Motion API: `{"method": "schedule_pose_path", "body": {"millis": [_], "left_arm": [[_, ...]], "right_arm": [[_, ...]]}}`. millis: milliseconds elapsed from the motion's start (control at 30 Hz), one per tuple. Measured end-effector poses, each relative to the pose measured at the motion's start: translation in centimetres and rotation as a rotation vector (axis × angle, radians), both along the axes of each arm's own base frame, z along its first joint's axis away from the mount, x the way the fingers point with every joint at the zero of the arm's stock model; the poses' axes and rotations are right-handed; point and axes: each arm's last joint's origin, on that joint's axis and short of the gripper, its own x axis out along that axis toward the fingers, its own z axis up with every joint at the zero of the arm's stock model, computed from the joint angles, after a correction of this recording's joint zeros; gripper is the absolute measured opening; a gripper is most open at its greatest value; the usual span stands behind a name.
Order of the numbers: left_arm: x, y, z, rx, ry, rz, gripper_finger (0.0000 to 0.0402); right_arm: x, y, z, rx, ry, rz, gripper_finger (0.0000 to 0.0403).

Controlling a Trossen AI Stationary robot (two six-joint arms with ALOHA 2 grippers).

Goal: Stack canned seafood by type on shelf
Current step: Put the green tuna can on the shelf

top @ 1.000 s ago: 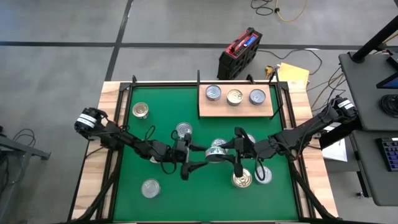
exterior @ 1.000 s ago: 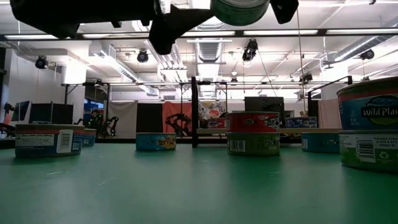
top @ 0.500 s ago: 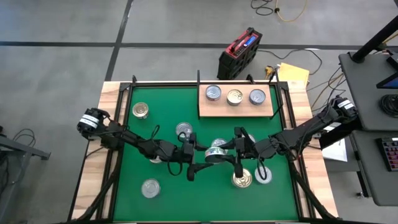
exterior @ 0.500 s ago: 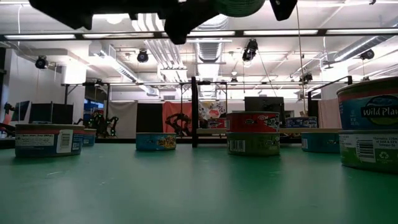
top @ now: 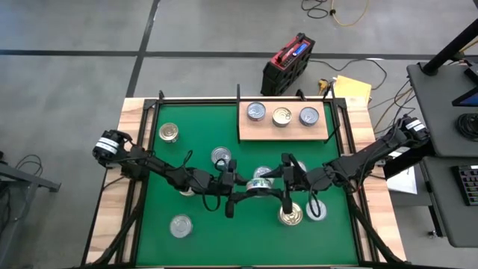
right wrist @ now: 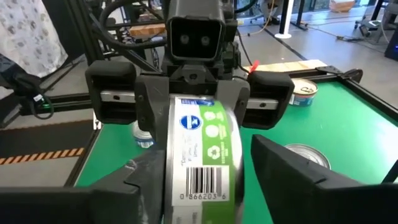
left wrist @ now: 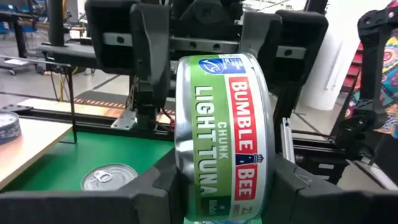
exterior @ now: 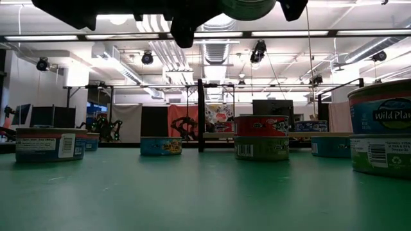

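Three tins are sitting on the shelf (top: 282, 131) at upper centre, several more waiting on the bench (top: 194, 119), while the left gripper (top: 237, 193) is clamping the green tuna can (top: 259, 185) mid-frame as the right gripper (top: 281, 187) is letting go.

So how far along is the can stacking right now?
Done: three cans sit in a single row on the shelf, none stacked there. In hand: a green tuna can held mid-air by the left gripper, with the right gripper open around it. Left: several loose cans on the green mat.
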Motion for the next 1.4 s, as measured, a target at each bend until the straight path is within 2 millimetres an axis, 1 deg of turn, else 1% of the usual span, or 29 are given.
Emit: {"method": "schedule_pose_path", "body": {"millis": [167,233,333,433,567,667,767,867,933,1000,1133,1200,1267,1400], "left_arm": [[-0.7,0.2,-1.0,-0.060,0.004,0.012,0.0121],[-1.5,0.6,-1.4,-0.109,-0.050,0.019,0.0121],[-3.5,1.2,-2.1,-0.212,-0.160,0.010,0.0121],[-5.5,1.9,-2.8,-0.379,-0.239,-0.018,0.0121],[-7.0,2.5,-4.2,-0.584,-0.205,-0.021,0.0121],[-7.4,2.8,-4.6,-0.726,-0.185,-0.024,0.0121],[-7.5,2.7,-4.6,-0.862,-0.171,-0.075,0.0121],[-7.5,2.6,-4.6,-0.993,-0.145,-0.134,0.0121],[-7.5,2.5,-4.7,-1.077,-0.133,-0.145,0.0121],[-7.4,2.5,-4.7,-1.164,-0.120,-0.153,0.0121],[-7.2,2.4,-4.6,-1.195,-0.109,-0.151,0.0121],[-7.1,2.4,-4.6,-1.196,-0.104,-0.148,0.0121],[-7.1,2.4,-4.6,-1.198,-0.105,-0.149,0.0121],[-7.1,2.4,-4.6,-1.198,-0.105,-0.149,0.0121]], "right_arm": [[-0.5,-0.2,0.6,0.002,-0.014,0.001,0.0232],[-0.9,-0.4,1.0,-0.002,-0.014,0.002,0.0240],[-1.6,-0.4,1.5,-0.042,-0.013,0.020,0.0247],[-1.9,0.4,1.6,-0.136,-0.016,0.067,0.0247],[-1.7,1.6,0.9,-0.315,-0.003,0.108,0.0237],[-1.1,2.5,0.4,-0.495,0.021,0.137,0.0228],[-0.2,3.6,-0.3,-0.725,0.065,0.167,0.0221],[0.7,4.7,-1.2,-0.959,0.121,0.196,0.0220],[1.6,5.3,-1.3,-1.070,0.142,0.188,0.0222],[2.4,5.8,-1.2,-1.154,0.164,0.156,0.0226],[4.2,6.6,-1.5,-1.315,0.246,0.083,0.0236],[4.9,6.9,-1.7,-1.360,0.294,0.057,0.0241],[5.4,7.2,-1.9,-1.402,0.354,0.067,0.0245],[6.3,7.7,-2.1,-1.438,0.420,0.052,0.0249]]}}
